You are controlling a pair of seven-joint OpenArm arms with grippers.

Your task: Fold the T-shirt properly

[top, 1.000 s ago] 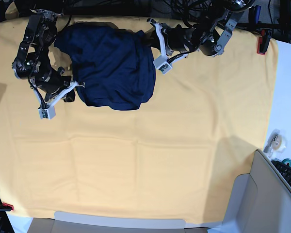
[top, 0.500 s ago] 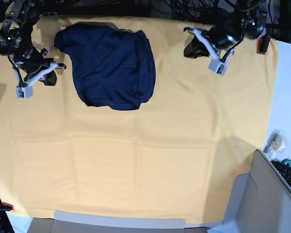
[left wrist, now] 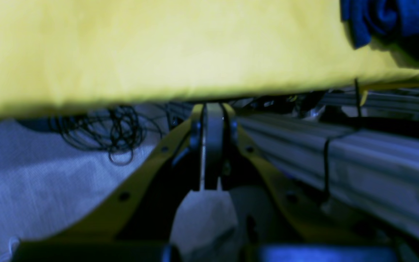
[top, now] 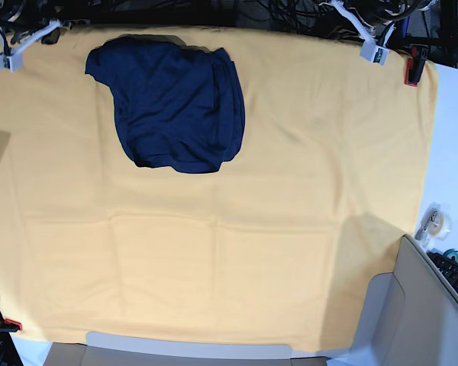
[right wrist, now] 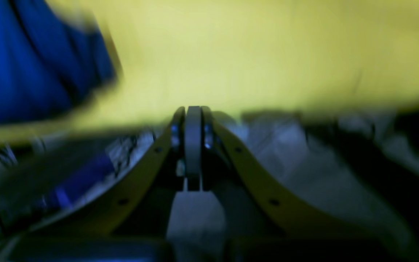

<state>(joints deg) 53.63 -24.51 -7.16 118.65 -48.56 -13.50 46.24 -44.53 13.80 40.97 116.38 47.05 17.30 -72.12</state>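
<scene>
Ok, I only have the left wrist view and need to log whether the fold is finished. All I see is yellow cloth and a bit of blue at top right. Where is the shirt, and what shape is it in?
Observer: The T-shirt lies as a compact folded bundle on the far part of the yellow cloth, toward the right arm's side.
Operator: Is anything holding it?
Observer: No. The right end effector is shut on nothing, off the cloth's far edge.
Operator: And mine?
Observer: The left end effector is also shut and empty, at the opposite far corner in the base view.
</scene>
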